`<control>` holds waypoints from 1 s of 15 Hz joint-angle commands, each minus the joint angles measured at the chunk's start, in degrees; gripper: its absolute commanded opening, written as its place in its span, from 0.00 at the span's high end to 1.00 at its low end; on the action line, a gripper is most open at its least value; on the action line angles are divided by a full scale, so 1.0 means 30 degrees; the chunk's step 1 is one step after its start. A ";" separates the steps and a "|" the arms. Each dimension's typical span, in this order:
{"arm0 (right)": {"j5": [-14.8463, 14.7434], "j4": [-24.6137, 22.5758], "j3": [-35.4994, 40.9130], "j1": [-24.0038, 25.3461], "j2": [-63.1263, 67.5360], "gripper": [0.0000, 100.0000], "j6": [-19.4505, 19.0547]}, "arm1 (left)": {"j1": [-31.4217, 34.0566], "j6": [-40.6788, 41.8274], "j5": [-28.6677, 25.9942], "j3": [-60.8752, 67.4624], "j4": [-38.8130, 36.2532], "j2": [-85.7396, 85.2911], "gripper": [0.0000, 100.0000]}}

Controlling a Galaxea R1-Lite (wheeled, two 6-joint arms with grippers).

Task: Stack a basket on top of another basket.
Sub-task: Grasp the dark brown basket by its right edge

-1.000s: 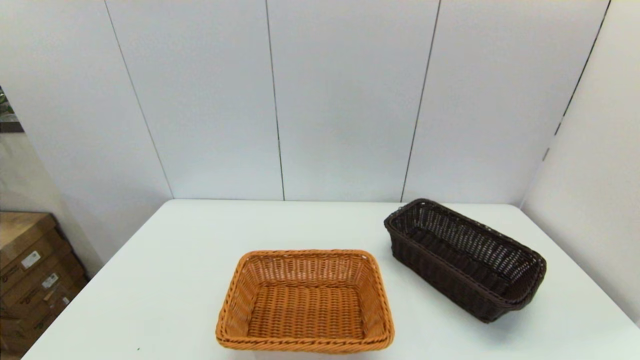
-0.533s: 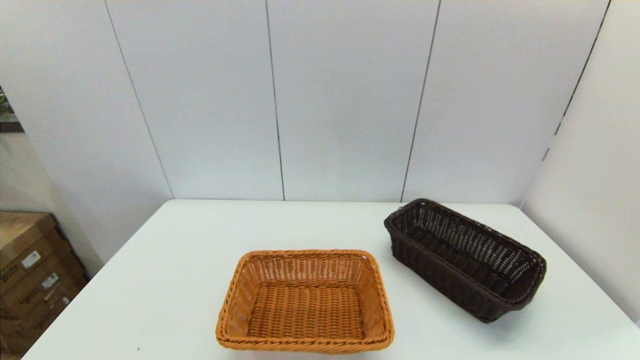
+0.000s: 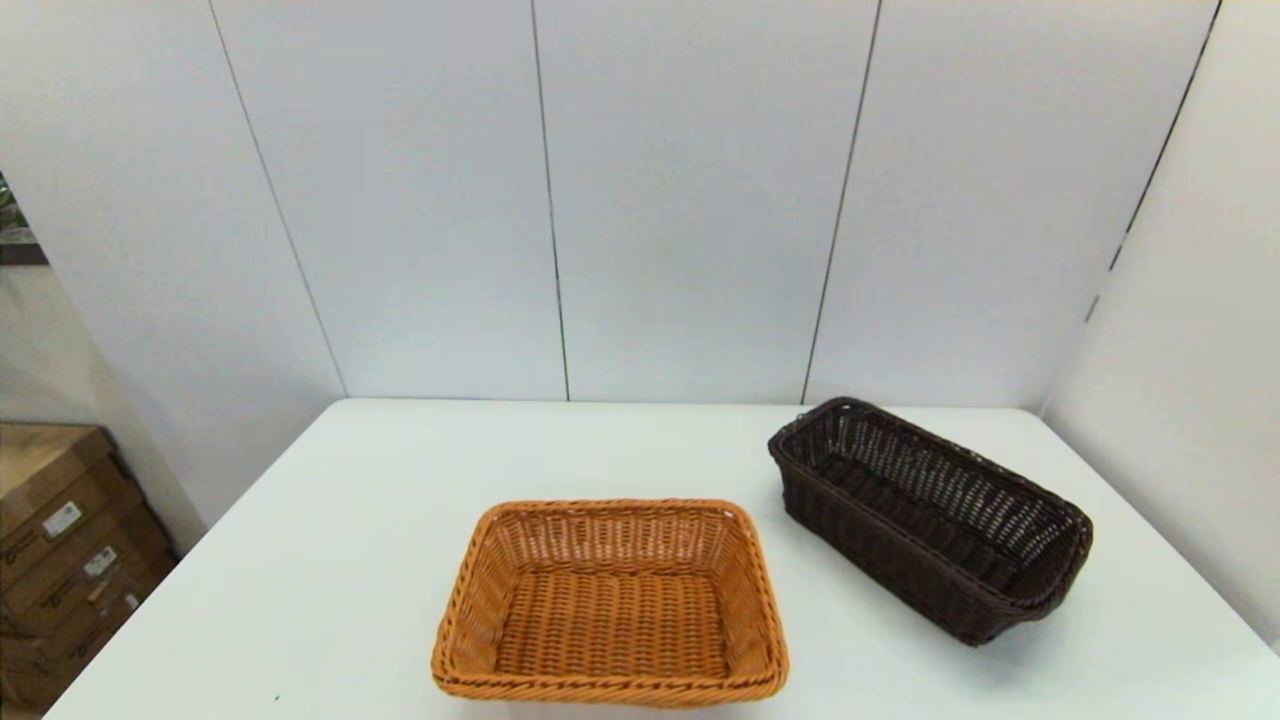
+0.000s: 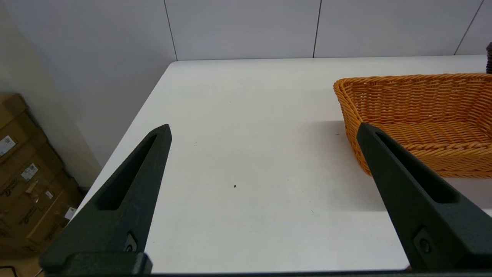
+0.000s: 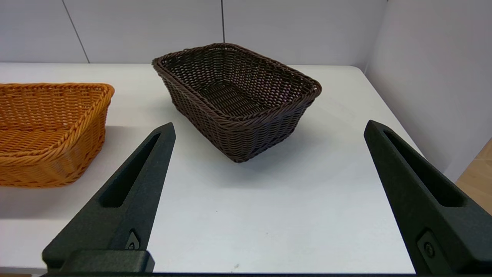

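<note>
The dark brown woven basket (image 3: 930,520) sits empty and angled on the table's right side, also seen in the right wrist view (image 5: 238,100). The orange woven basket (image 3: 610,600) stands empty near the front middle, apart from the dark one, and shows in both wrist views (image 4: 419,115) (image 5: 46,130). My right gripper (image 5: 269,129) is open, held back near the table's front edge, facing the dark basket with nothing between its fingers. My left gripper (image 4: 263,129) is open too, over the bare table left of the orange basket. Neither arm shows in the head view.
The white table (image 3: 350,520) is boxed by grey wall panels (image 3: 690,200) at the back and right. Cardboard boxes (image 3: 60,550) stand on the floor off the table's left edge.
</note>
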 commanded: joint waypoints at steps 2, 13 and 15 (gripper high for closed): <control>0.0645 0.2417 -0.4226 0.0010 0.2712 0.00 -0.0109 | 0.0000 -0.0014 -0.0014 -0.0001 0.0003 -0.0005 0.00; -0.1025 0.3325 -0.8005 -0.0430 1.1296 0.00 0.0067 | 0.0000 -0.0014 -0.0014 -0.0001 0.0003 -0.0005 0.00; -0.1816 0.4848 -0.9382 -0.1162 1.2673 0.00 0.0653 | 0.0000 -0.0014 0.0015 -0.0001 0.0003 -0.0005 0.00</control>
